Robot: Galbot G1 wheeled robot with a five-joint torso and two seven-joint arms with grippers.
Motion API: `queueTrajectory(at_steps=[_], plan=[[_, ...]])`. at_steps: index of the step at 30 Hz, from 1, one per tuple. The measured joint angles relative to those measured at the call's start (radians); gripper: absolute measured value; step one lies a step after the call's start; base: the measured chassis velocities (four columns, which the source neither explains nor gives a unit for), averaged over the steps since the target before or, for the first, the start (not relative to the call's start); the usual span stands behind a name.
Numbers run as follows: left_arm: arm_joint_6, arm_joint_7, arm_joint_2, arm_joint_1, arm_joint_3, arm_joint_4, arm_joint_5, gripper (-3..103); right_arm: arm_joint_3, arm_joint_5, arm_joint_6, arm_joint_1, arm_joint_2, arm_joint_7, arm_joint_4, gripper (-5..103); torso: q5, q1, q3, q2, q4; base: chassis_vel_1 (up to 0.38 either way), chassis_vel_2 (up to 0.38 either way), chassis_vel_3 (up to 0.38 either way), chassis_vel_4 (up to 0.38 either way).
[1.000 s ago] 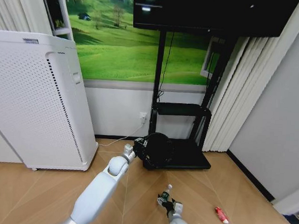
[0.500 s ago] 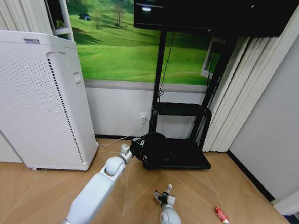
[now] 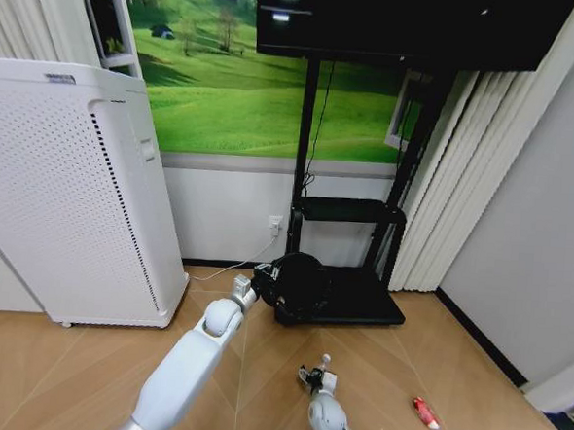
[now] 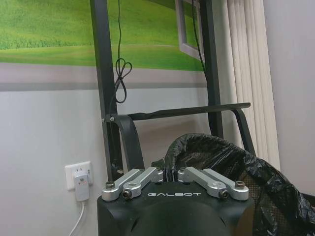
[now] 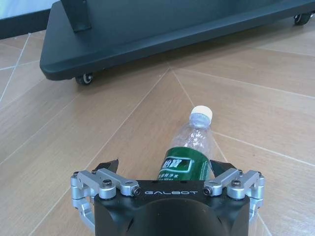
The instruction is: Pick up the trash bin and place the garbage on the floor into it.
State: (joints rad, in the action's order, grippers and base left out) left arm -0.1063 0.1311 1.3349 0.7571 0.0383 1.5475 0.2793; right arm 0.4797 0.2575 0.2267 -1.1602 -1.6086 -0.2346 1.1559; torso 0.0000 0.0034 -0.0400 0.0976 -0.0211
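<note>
A: Okay, where is my left gripper [image 3: 261, 280]?

B: Up ahead at about 12 o'clock. Its fingers are pinched on the rim of the trash bin [image 3: 300, 286], by the black TV stand base [image 3: 360, 296].

A: And my right gripper [image 5: 165, 167]?

B: It is low over the floor [image 3: 424, 360], a bit nearer to me. Its fingers are spread wide, one on each side of the clear bottle [image 5: 189, 152]. The bottle lies flat, cap pointing at the stand.

A: Any other garbage?

B: A red wrapper [image 3: 425, 413] lies at about 3 o'clock from the bottle, well apart.
</note>
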Motion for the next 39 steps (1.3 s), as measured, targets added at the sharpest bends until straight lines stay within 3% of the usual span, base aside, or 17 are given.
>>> queueTrajectory(at_steps=[13, 16, 22, 23, 26, 28, 29, 31, 34, 39], plan=[[0.003, 0.001, -0.005, 0.002, 0.006, 0.004, 0.004, 7, 0.001, -0.029, 0.006, 0.003, 0.002, 0.035, -0.013, 103, 0.0, 0.0, 0.0, 0.0, 0.0, 0.0, 0.0, 0.0, 0.0], [0.003, 0.002, -0.004, -0.002, 0.006, 0.004, 0.006, 7, 0.001, -0.032, 0.006, 0.003, 0.004, 0.037, -0.014, 95, 0.0, 0.0, 0.0, 0.0, 0.0, 0.0, 0.0, 0.0, 0.0], [0.004, 0.003, 0.002, -0.007, 0.006, 0.002, 0.007, 7, -0.002, -0.05, -0.003, 0.006, 0.006, 0.046, -0.029, 70, 0.0, 0.0, 0.0, 0.0, 0.0, 0.0, 0.0, 0.0, 0.0], [0.004, 0.003, 0.002, -0.007, 0.006, 0.002, 0.007, 7, -0.002, -0.05, -0.003, 0.006, 0.006, 0.046, -0.029, 70, 0.0, 0.0, 0.0, 0.0, 0.0, 0.0, 0.0, 0.0, 0.0], [0.005, 0.004, 0.001, -0.01, 0.006, 0.0, 0.008, 7, -0.003, -0.071, -0.017, 0.008, 0.005, 0.056, -0.045, 53, -0.0001, 0.0, 0.0, 0.0, 0.0, 0.0, 0.0, 0.0, 0.0], [0.005, 0.004, 0.0, -0.011, 0.006, -0.001, 0.009, 7, -0.004, -0.075, -0.021, 0.008, 0.005, 0.059, -0.049, 53, 0.0, 0.0, 0.0, 0.0, 0.0001, 0.0, 0.0, 0.0, 0.0], [0.006, 0.005, 0.0, -0.014, 0.006, -0.002, 0.009, 7, -0.004, -0.081, -0.026, 0.009, 0.004, 0.061, -0.054, 42, -0.0001, 0.0, 0.0, 0.0, 0.0001, 0.0, 0.0, 0.0, 0.0], [0.006, 0.005, 0.001, -0.015, 0.006, -0.004, 0.01, 7, -0.004, -0.086, -0.029, 0.009, 0.004, 0.063, -0.057, 42, -0.0001, 0.0, 0.0, 0.0, 0.0, 0.0, 0.0, 0.0, 0.0], [0.01, 0.005, 0.003, -0.017, 0.006, -0.009, 0.01, 7, -0.004, -0.095, -0.038, 0.013, 0.006, 0.066, -0.065, 27, -0.0001, 0.0, 0.0, 0.0, 0.0, 0.0, 0.0, 0.0, 0.0], [0.011, 0.005, 0.004, -0.016, 0.006, -0.009, 0.009, 7, -0.004, -0.097, -0.039, 0.013, 0.011, 0.067, -0.064, 24, 0.0, 0.0, 0.0, 0.0, 0.0001, 0.0, 0.0, 0.0, 0.0]])
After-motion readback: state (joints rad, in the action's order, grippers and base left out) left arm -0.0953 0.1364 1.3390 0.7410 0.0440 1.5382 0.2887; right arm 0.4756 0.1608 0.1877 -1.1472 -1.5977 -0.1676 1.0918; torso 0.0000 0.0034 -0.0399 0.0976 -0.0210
